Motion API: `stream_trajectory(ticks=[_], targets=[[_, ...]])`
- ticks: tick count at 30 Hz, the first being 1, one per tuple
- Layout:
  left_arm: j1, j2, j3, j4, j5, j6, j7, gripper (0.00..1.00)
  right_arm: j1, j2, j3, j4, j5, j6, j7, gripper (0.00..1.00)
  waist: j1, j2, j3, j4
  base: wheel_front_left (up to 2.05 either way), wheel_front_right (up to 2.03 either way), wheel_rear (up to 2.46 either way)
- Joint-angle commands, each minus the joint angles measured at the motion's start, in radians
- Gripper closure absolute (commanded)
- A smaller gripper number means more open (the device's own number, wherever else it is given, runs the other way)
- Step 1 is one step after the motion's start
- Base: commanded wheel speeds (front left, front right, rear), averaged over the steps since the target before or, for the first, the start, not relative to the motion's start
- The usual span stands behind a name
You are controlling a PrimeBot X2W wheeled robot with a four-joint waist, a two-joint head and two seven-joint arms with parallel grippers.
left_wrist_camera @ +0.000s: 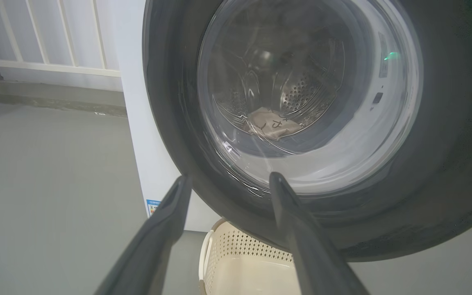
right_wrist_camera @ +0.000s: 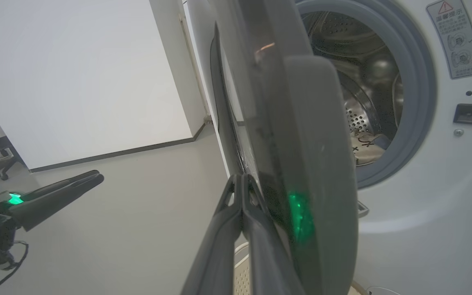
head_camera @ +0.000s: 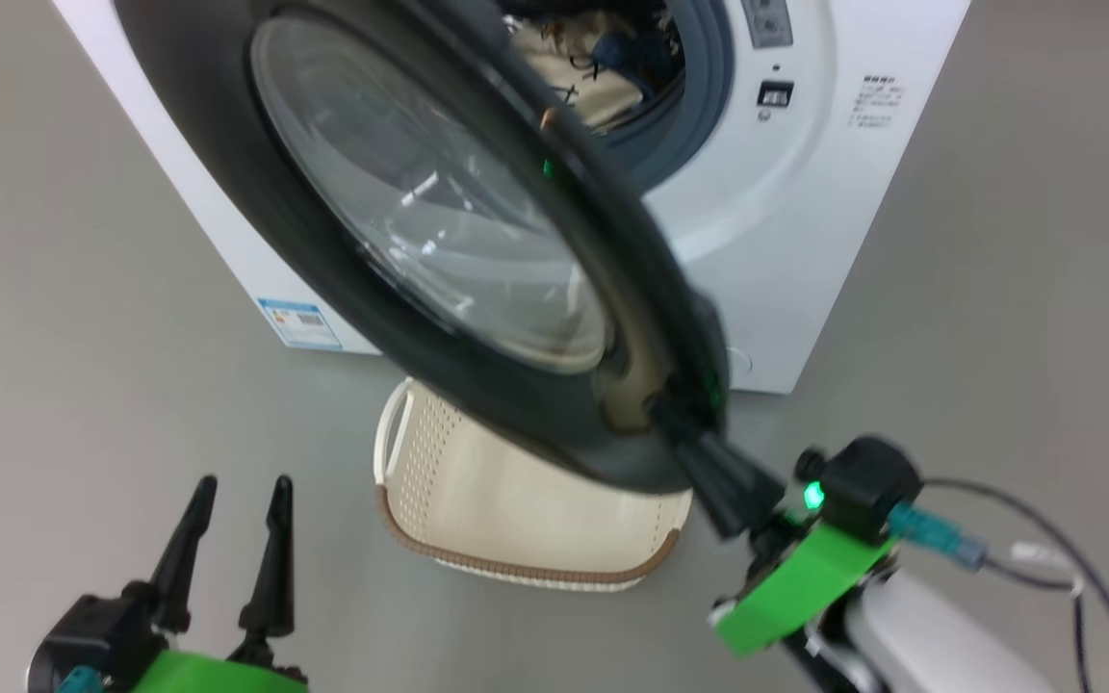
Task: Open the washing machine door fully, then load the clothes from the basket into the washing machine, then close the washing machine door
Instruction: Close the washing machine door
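Note:
The washing machine (head_camera: 805, 241) stands with its door (head_camera: 323, 289) swung partway open, the glass bowl facing me. Cream and blue clothes (head_camera: 603, 67) lie inside the steel drum, and show through the glass as clothes (left_wrist_camera: 273, 125) and past the door's edge as clothes (right_wrist_camera: 365, 147). My right gripper (head_camera: 675, 419) is shut, its tips (right_wrist_camera: 242, 180) pressed against the door (right_wrist_camera: 322, 164) near its free edge. My left gripper (head_camera: 243, 486) is open and empty at the lower left, short of the door (left_wrist_camera: 445, 184). The cream basket (head_camera: 516, 570) sits on the floor under the door with no clothes in the part that shows.
Grey floor lies to both sides of the machine. A white railing (left_wrist_camera: 47, 65) stands behind it on the left. A cable (head_camera: 1074, 568) trails from my right wrist. A blue label (head_camera: 299, 322) is stuck low on the machine's front.

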Motion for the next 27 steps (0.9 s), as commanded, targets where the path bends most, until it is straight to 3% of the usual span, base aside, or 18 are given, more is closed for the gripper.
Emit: stream_trajectory(ticks=[1,18,27], targets=[[-0.045,0.012,0.029,-0.031,0.014,0.001,-0.006,0.0,-0.039,-0.004,-0.012,-0.014,-0.01,-0.001,-0.005,1.0,-0.0001,0.0,0.028,0.002,0.0,0.0,0.0],[-0.203,-0.052,-0.063,-0.051,0.02,0.001,-0.006,0.0,-0.275,-0.116,-0.168,0.042,-0.014,-0.001,-0.005,1.0,-0.0001,0.0,0.219,0.089,0.0,0.0,0.0],[-0.262,-0.072,-0.095,-0.065,0.019,0.001,-0.006,0.0,-0.368,-0.123,-0.258,0.079,-0.01,-0.001,-0.005,1.0,-0.0001,0.0,0.287,0.126,0.0,0.0,0.0]])
